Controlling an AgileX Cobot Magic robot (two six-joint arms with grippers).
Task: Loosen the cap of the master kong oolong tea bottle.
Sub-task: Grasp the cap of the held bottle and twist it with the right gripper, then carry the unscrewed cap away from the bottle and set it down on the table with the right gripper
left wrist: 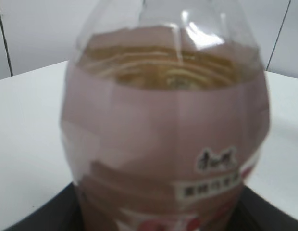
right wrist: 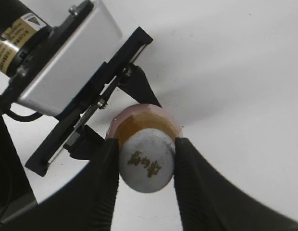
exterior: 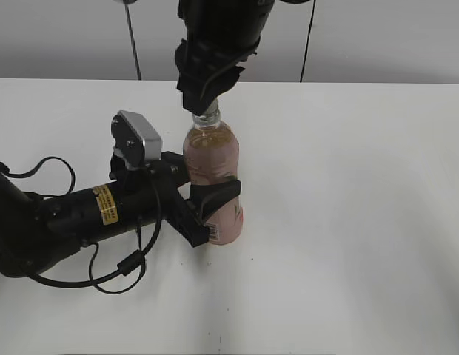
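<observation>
in the exterior view, the master kong oolong tea bottle (exterior: 213, 181) is seen upright on the white counter (exterior: 348, 222). the left gripper (exterior: 207, 196) comes in from the side, and its jaws are clamped around the labelled body of the bottle, one finger in front and one behind. the right gripper (exterior: 206, 100) hangs directly above, its jaws hiding the cap from this side; only the clear neck is seen just below them.

in the left wrist view, the frame is filled by the bottle (left wrist: 163, 144), seated between the jaws and blurred by nearness. the amber tea line is seen above the pink label. the jaws themselves are barely shown, only as dark corners at the bottom edge.

in the right wrist view, the cap (right wrist: 147, 162) is seen from above, lying between the two dark fingers (right wrist: 103, 178) of the right gripper (right wrist: 146, 166). the jaws are closed on the cap, both pads touching its sides.

the step in hand is judged to be the twist. it would be done best with the cap kept centred between the jaws, the turning axis held in line with the neck, and the lower clamp kept firm so the body is not spun along. little downward push should be used, lest the thin bottle be tipped.
</observation>
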